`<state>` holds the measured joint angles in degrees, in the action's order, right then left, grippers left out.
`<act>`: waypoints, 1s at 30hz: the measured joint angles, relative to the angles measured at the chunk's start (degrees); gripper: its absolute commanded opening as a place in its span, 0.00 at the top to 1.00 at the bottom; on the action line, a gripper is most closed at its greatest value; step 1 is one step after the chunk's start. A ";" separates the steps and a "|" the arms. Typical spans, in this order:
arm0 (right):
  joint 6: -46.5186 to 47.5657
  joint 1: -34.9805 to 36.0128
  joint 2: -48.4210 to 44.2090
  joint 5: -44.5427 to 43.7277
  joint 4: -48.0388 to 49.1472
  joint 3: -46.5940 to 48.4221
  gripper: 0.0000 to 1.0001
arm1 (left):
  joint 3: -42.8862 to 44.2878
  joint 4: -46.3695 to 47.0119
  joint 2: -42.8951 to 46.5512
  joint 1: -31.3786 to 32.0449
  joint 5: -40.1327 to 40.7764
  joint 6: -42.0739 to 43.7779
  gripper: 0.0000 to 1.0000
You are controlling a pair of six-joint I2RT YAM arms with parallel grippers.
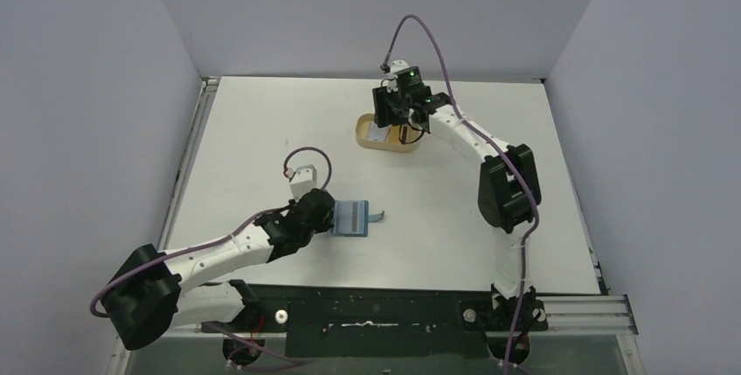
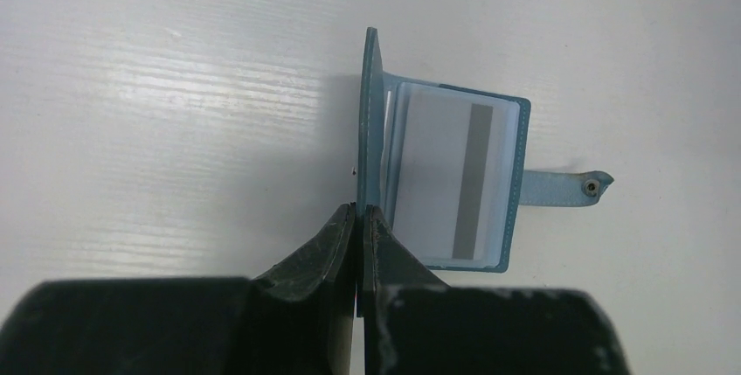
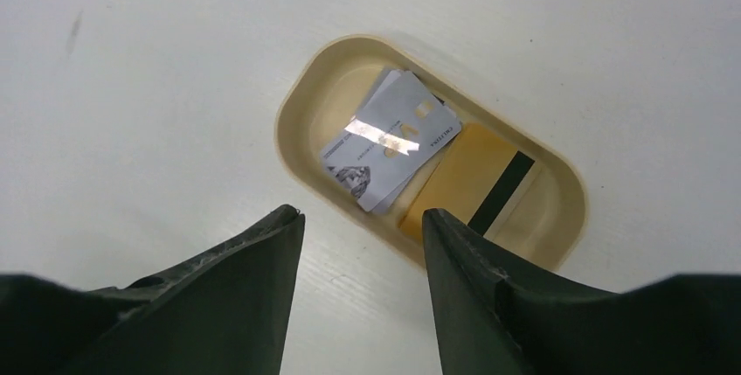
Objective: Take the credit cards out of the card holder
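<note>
The teal-blue card holder [image 1: 354, 218] lies open on the table. In the left wrist view its cover [image 2: 371, 121] stands on edge, and a pale card with a grey stripe [image 2: 454, 183] sits in the inner slot. The snap tab [image 2: 568, 187] points right. My left gripper [image 2: 360, 211] is shut on the near edge of the cover. My right gripper [image 3: 363, 213] is open and empty, hovering over the near rim of the tan oval tray [image 3: 297, 113]. In the tray lie whitish cards [image 3: 393, 139] and a gold-tan card with a dark stripe [image 3: 467, 178].
The tray [image 1: 389, 137] sits at the back middle of the white table, under the right gripper [image 1: 398, 117]. The left gripper [image 1: 325, 215] is left of the holder. White walls enclose the table on three sides.
</note>
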<state>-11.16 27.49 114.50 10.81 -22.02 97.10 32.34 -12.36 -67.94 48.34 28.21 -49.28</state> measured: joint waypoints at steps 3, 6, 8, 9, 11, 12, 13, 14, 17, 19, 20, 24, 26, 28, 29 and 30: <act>0.00 0.72 8.28 -3.50 -3.48 8.41 0.50 | -1.79 0.59 1.62 1.49 1.95 -2.93 1.00; -0.46 1.22 15.61 -5.88 -7.54 14.36 0.51 | -5.09 3.63 3.41 2.51 2.97 -4.63 1.00; -1.14 1.51 18.51 -6.95 -9.38 15.37 0.51 | -7.08 6.38 3.87 2.75 3.15 -4.87 1.00; -1.53 1.66 19.30 -7.58 -10.21 15.37 0.51 | -8.09 8.09 4.09 2.89 3.17 -4.98 1.00; -1.92 1.90 19.89 -8.17 -11.63 15.37 0.51 | -10.01 11.85 4.42 3.10 3.08 -4.98 1.00; -1.99 2.01 19.91 -8.37 -12.13 15.37 0.51 | -10.88 13.86 4.46 3.15 2.86 -4.96 1.00; -2.12 2.21 19.89 -8.57 -12.44 15.37 0.51 | -11.76 15.82 4.44 3.21 2.64 -4.94 1.00; -2.16 2.25 19.85 -8.70 -12.44 15.34 0.51 | -12.57 17.57 4.37 3.28 2.43 -4.92 1.00; -2.40 2.32 19.15 -9.01 -11.56 13.49 0.51 | -13.68 21.31 3.56 3.28 1.62 -4.76 1.00; -2.56 2.34 17.94 -9.09 -10.75 11.41 0.51 | -13.77 23.26 2.62 3.30 0.94 -4.55 1.00; -2.62 2.36 16.98 -9.18 -10.64 10.03 0.51 | -13.79 24.15 2.21 3.30 0.66 -4.48 1.00; -2.78 2.60 13.97 -9.33 -10.73 5.70 0.48 | -14.21 28.35 0.04 3.34 -0.48 -3.85 1.00; -2.78 2.71 12.41 -9.53 -10.64 3.87 0.40 | -14.47 31.67 -2.05 3.32 -1.11 -3.37 1.00; -2.69 2.91 10.25 -10.21 -10.08 1.86 0.15 | -14.58 36.48 -5.55 3.32 -2.16 -2.56 1.00; -2.54 2.91 8.66 -10.54 -9.62 0.81 0.02 | -14.58 38.60 -7.06 3.32 -2.80 -2.10 1.00; -2.21 2.89 6.69 -10.78 -9.05 -0.28 0.00 | -14.49 40.63 -8.61 3.32 -3.43 -1.55 1.00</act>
<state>-13.37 30.37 121.19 0.03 -31.07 96.82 17.85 28.27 -76.55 51.66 24.77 -50.83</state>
